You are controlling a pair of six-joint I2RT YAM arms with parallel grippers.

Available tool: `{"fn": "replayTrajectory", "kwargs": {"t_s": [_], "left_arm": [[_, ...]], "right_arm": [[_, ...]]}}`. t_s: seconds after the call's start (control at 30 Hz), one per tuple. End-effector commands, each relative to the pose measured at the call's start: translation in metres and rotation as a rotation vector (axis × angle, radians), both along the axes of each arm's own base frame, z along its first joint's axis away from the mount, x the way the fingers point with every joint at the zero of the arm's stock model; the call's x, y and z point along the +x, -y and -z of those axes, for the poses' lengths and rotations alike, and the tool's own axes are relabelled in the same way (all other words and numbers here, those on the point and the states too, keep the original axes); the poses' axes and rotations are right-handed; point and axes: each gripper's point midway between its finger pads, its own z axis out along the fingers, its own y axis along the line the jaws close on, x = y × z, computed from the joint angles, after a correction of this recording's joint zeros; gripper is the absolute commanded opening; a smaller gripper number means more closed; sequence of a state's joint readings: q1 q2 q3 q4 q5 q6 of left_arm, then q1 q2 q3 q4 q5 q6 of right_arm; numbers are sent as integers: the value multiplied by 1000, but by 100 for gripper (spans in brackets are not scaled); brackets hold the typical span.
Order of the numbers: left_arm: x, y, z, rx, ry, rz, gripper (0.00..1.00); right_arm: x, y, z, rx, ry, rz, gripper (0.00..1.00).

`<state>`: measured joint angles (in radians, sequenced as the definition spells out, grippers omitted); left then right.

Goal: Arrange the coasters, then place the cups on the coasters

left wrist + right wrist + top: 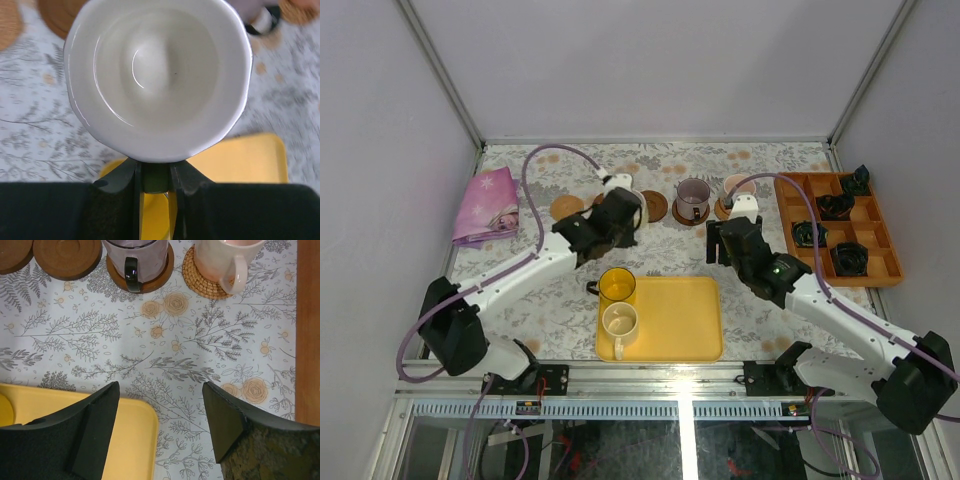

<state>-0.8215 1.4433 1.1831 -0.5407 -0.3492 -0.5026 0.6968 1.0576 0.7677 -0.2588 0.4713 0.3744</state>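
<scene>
My left gripper (156, 177) is shut on the handle of a cream-white cup (157, 75), holding it by the coaster row (638, 207). Beside the cup lie a tan coaster (7, 25) and a dark brown coaster (55, 20). The grey-purple cup (136, 257) stands on a dark brown coaster (160, 275), and the pink cup (222, 260) on a tan coaster (192, 275). Two bare brown coasters (67, 257) lie to their left. A yellow cup (617, 285) and another cream cup (620, 322) sit on the yellow tray (685, 320). My right gripper (160, 410) hangs open and holds nothing, near the tray's corner.
An orange divided tray (890, 275) with small black objects stands at the right. A folded purple cloth (487, 205) lies at the far left. White walls close in the patterned table on three sides.
</scene>
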Motion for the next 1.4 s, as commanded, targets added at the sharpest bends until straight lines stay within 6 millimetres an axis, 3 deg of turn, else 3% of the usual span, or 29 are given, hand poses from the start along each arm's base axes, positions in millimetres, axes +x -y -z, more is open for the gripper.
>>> {"fn": "replayTrajectory", "kwargs": {"t_s": [0.0,0.13,0.3,0.6,1.03,1.37], "left_arm": [[62,-8,-56,-146,154,-103,0],[93,-14,-52,-114,148,-130,0],[125,-12,-32,-110,104,-139,0],[160,-2,-1,-157,20,-116,0],[186,13,17,-143,-15,-67,0],[187,12,27,-100,-53,-56,0]], "right_arm": [[15,2,-29,-20,68,43,75],[21,5,-37,-42,82,75,75],[31,6,-50,-68,117,97,75],[47,10,-61,-23,107,164,75],[49,25,-55,20,84,219,75],[49,22,-52,36,74,215,75]]}}
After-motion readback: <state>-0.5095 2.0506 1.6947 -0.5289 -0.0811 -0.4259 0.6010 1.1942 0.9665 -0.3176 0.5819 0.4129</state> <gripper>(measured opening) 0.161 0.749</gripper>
